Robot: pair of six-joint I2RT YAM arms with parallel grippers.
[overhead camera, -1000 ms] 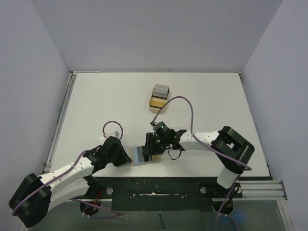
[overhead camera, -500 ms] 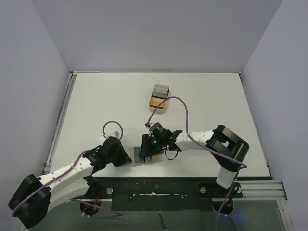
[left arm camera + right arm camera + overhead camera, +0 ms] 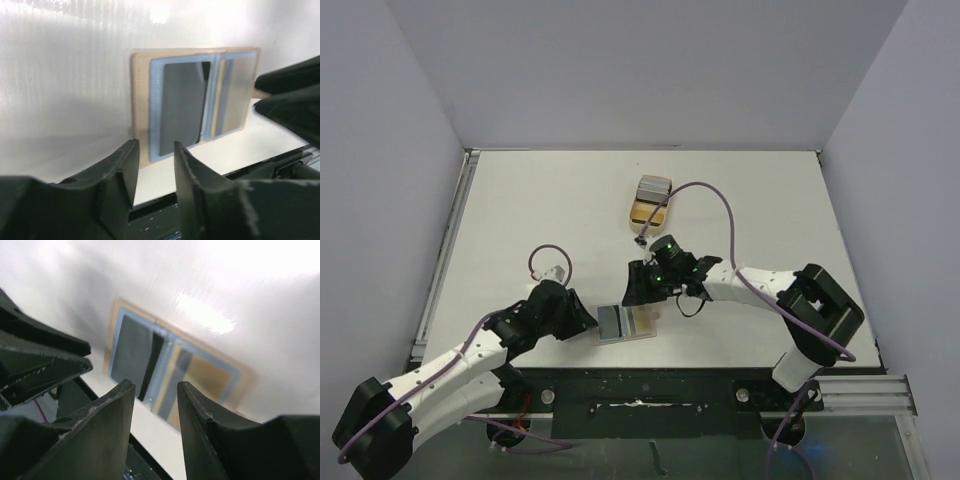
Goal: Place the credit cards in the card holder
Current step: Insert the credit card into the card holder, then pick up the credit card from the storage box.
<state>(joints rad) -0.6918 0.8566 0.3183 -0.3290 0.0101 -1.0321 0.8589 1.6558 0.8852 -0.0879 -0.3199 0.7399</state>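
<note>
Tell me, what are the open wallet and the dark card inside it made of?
The card holder looks like tan leather or an imitation of it: matte, soft-looking, with blue-edged pockets. The dark grey card in one pocket is probably plastic: thin, flat and smooth, with a slight sheen.

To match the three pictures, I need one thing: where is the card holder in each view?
Top external: the card holder is at low centre, lying open.
Left wrist: upper centre, filling the middle of the picture.
Right wrist: centre, seen at a slant.
Shared landmark: the dark card in one of its pockets.
</note>
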